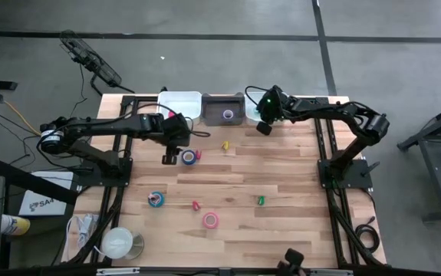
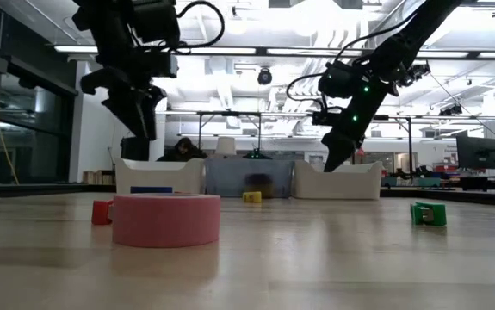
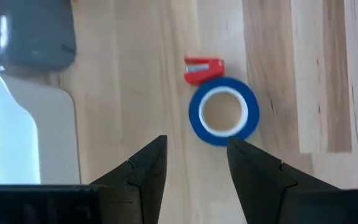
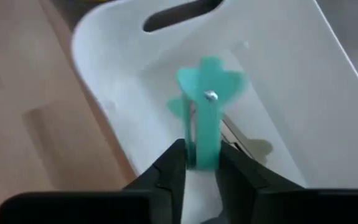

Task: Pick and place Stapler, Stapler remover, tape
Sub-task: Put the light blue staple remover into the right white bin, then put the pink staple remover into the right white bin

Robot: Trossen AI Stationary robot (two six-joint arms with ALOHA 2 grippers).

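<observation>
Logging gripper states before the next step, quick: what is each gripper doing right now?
Left gripper: open, empty, above the blue tape roll.
Right gripper: shut on the teal staple remover, over the white bin.

The butcher-block bench (image 1: 281, 176) stands on a grey concrete floor (image 1: 205, 69) crossed by dark seams. At nine o'clock lies a tangle of cables (image 1: 13, 115); at three o'clock, a dark metal frame (image 1: 435, 142). Level across the bench, fluorescent strips (image 2: 256, 52) light an open workshop, where a seated person (image 2: 181, 148) shows behind.

Teal stapler remover (image 4: 205, 112) hangs pinched over the white bin (image 4: 303, 93); blue tape (image 3: 223, 111) lies flat.
</observation>
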